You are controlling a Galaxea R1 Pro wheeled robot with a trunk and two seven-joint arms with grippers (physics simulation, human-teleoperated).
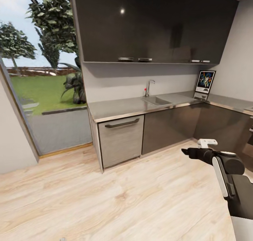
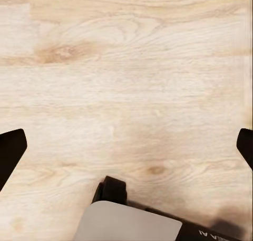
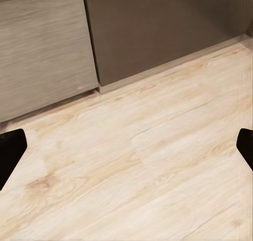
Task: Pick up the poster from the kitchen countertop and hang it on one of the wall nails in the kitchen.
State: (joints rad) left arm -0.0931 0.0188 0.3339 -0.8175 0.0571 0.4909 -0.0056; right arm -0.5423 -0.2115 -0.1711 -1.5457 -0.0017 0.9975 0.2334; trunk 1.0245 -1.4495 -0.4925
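The poster [image 1: 205,84] stands upright in the far right corner of the kitchen countertop [image 1: 119,108], leaning against the pale grey wall. On the walls I cannot make out any nail head. My right gripper [image 1: 187,151] hangs low over the wooden floor, well short of the cabinets and far from the poster. In the right wrist view the right gripper [image 3: 126,151] is open, its fingertips [image 3: 10,151] wide apart above floor and cabinet fronts. The left gripper [image 2: 126,151] is also open over bare floor.
A sink [image 1: 156,101] with a faucet [image 1: 149,87] sits mid-counter. Glossy black upper cabinets [image 1: 151,23] hang above. A dishwasher front [image 1: 121,139] ends the cabinet run on the left. A large glass opening [image 1: 42,93] shows a garden. Wooden floor [image 1: 105,199] lies between me and the counter.
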